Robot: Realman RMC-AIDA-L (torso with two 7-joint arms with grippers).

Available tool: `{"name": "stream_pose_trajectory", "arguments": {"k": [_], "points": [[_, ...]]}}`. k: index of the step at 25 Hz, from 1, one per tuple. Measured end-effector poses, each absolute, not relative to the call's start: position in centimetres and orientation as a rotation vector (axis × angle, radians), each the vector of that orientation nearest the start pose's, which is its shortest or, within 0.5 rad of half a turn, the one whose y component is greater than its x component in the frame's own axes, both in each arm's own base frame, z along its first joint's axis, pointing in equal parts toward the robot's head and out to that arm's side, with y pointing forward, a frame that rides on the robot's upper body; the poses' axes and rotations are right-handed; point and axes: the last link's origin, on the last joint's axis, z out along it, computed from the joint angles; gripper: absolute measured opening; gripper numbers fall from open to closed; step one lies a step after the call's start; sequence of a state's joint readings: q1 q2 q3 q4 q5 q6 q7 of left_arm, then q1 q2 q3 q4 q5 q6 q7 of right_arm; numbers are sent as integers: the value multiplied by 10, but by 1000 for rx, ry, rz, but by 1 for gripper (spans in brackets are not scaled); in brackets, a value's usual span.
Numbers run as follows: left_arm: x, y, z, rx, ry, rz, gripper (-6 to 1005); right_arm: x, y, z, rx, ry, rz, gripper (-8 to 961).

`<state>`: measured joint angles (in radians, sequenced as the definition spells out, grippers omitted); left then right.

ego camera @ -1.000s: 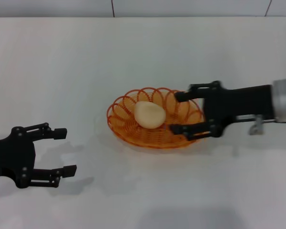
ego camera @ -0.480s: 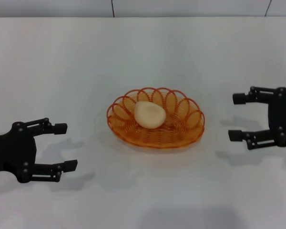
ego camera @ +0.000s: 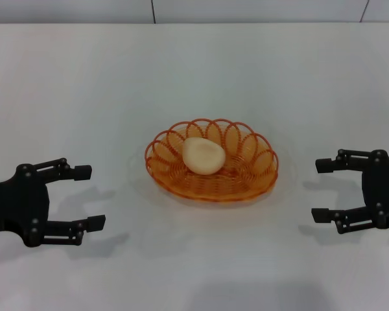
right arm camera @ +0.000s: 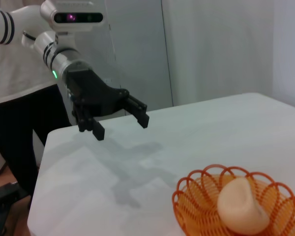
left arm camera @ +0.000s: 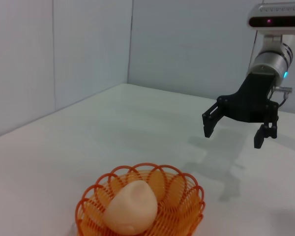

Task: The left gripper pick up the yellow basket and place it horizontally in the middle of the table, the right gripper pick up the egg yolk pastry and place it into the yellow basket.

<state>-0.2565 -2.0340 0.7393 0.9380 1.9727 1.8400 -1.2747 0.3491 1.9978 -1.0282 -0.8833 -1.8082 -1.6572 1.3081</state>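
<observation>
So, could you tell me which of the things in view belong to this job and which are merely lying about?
Part of the job:
- yellow basket, mid-table
- egg yolk pastry, lying in the basket
- left gripper, open, left of the basket
- right gripper, open, right of the basket
- table

Lying about:
- nothing else on the table in any view
</observation>
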Motion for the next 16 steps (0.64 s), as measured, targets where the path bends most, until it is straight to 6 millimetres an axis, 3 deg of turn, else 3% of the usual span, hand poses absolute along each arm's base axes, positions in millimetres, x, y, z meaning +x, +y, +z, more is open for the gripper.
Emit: {"name": "stream_pose_trajectory", "arguments": {"k": [16], "points": [[-298, 260, 55, -2843, -475, -572, 894, 267, 299, 20, -2883, 297, 537, 883]]}}
